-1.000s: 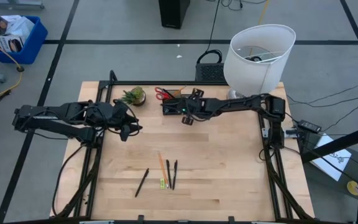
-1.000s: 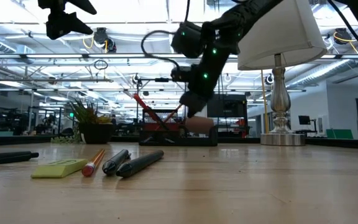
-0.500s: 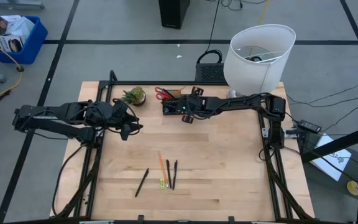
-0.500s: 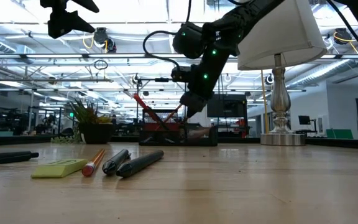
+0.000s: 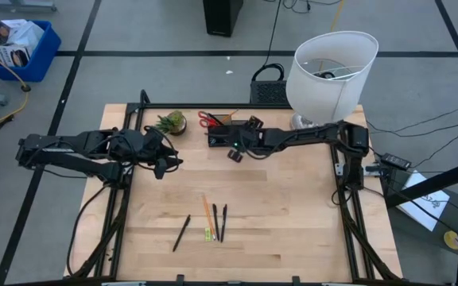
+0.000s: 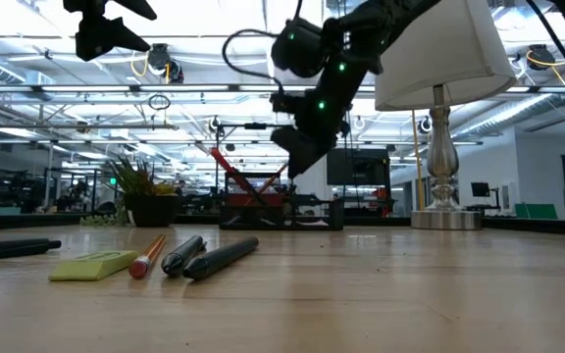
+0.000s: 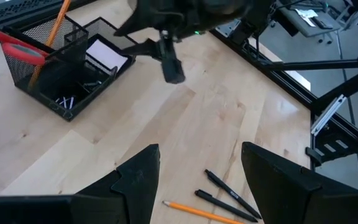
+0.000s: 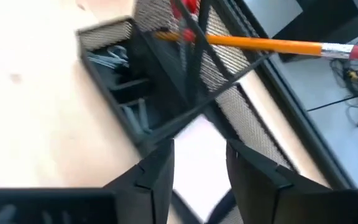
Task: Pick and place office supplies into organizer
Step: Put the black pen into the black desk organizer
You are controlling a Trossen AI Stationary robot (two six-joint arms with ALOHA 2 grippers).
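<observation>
Nearest the front edge of the surface, well apart from both jaws, lie three black pens, one orange pencil and one small yellow-green piece. No writing can be read on any of them. The left jaws hang above bare wood, standing apart and empty. Farther back, the right jaws hover over the organizer, slightly apart, clamped on nothing. The organizer holds one pair of red-handled scissors, one orange pencil, one pale sticky-note pad and small clips. One potted plant and one lamp stand beyond.
</observation>
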